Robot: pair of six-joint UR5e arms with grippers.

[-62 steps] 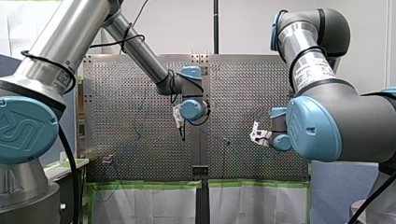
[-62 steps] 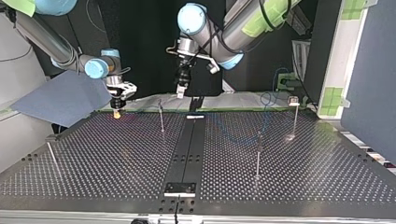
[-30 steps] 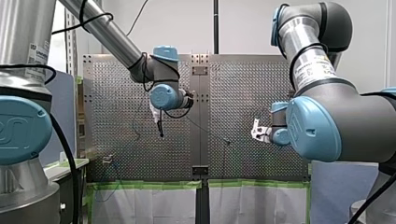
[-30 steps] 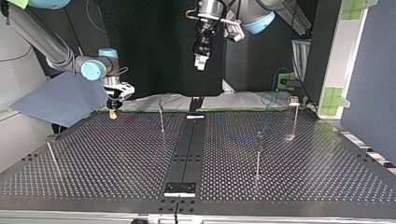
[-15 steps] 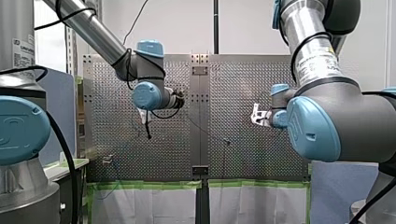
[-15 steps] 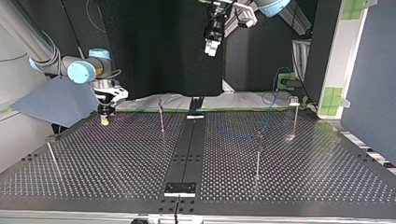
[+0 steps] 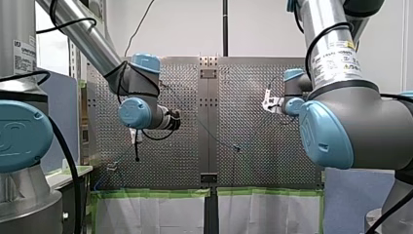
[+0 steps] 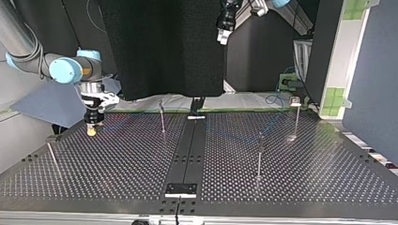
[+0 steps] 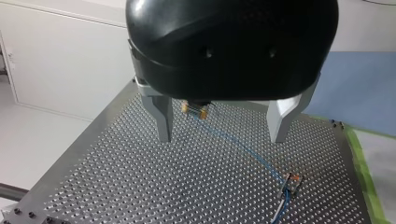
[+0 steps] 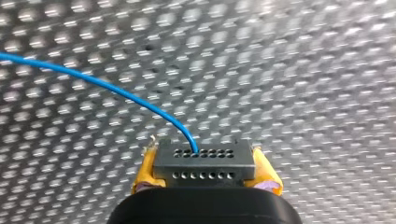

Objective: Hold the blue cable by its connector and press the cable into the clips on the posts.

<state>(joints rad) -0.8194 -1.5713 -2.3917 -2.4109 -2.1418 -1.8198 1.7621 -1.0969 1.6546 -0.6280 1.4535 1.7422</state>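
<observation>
Blue thin cable (image 9: 243, 147) already looks seated in the small clip-topped metal post (image 9: 292, 179); other posts (image 8: 50, 157) seemingly remain. Well beyond that post, my right gripper (image 10: 205, 171) pinches the black rectangular connector (image 10: 204, 161); my left gripper (image 9: 219, 126) hangs spread, empty, above it.

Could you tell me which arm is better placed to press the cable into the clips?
Right: the right gripper holds the connector low over the table; left gripper hangs open, empty.
</observation>
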